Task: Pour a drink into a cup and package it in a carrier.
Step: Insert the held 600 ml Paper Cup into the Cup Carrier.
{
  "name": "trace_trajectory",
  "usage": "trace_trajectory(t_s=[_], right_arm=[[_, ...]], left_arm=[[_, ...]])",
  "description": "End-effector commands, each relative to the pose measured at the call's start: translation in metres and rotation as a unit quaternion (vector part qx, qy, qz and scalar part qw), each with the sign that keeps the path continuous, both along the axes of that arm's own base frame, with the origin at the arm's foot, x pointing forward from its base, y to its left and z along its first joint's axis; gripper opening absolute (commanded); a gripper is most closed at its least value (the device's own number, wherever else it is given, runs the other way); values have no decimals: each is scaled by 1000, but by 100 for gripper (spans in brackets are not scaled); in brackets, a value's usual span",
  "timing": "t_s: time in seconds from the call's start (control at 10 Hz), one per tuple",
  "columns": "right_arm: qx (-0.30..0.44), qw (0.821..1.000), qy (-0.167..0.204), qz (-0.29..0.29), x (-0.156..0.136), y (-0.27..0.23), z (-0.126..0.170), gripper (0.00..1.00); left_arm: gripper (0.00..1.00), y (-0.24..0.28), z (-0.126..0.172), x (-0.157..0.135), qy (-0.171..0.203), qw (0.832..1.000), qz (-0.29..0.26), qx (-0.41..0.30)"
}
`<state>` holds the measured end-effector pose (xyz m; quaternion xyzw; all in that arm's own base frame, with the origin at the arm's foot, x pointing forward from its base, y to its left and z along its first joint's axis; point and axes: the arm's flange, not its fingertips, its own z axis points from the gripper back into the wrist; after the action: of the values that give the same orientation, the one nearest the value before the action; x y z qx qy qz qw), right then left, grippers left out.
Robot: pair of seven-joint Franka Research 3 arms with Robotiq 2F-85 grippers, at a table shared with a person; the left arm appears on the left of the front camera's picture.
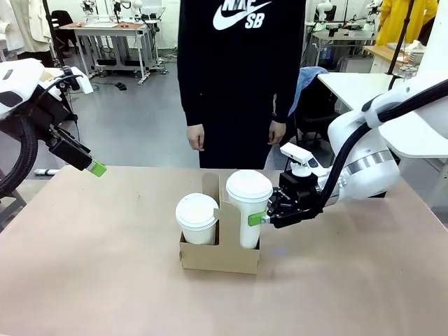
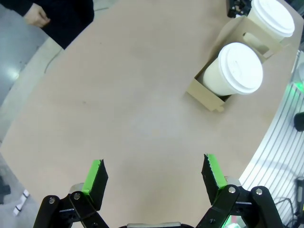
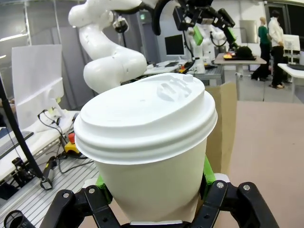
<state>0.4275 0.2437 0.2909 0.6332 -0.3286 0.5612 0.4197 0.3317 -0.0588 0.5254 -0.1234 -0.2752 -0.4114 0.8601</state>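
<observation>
Cups with white dome lids sit in a brown cardboard carrier [image 1: 220,253] near the middle of the tabletop [image 1: 105,280]. The right gripper [image 1: 264,217] reaches in from the side and is closed around the taller-standing paper cup [image 1: 248,210], its green pads pressed to the cup wall about halfway up. This cup stands upright, long axis vertical, with its base down in the carrier slot on the gripper's side; whether it is fully seated cannot be told, though it rides higher than its neighbour. In the right wrist view the cup [image 3: 152,156] sits directly between the fingers, with the carrier's tall central handle [image 3: 223,128] just beyond it.

A second lidded cup [image 1: 197,218] rests lower in the far slot, on the other side of the handle from the right gripper.

The left gripper [image 2: 152,175] hangs well apart from the carrier, raised above bare tabletop, jaws wide open and holding nothing. A person [image 1: 238,77] stands at the far side, hands down.

Judging from this, the next move is probably a straight downward push or a release, with the right arm clearly nearer.
</observation>
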Motion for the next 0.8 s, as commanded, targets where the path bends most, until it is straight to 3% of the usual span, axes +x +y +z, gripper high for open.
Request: trace_trajectory(t_s=[0.0,0.7], right_arm=[[-1,1000,-16,19,7,3,-10,80],[-2,998,-30,52,14,7,-46,80]], left_arm=[[100,-1,1,-1,2,1000,3,-4],[100,-1,1,-1,2,1000,3,-4]])
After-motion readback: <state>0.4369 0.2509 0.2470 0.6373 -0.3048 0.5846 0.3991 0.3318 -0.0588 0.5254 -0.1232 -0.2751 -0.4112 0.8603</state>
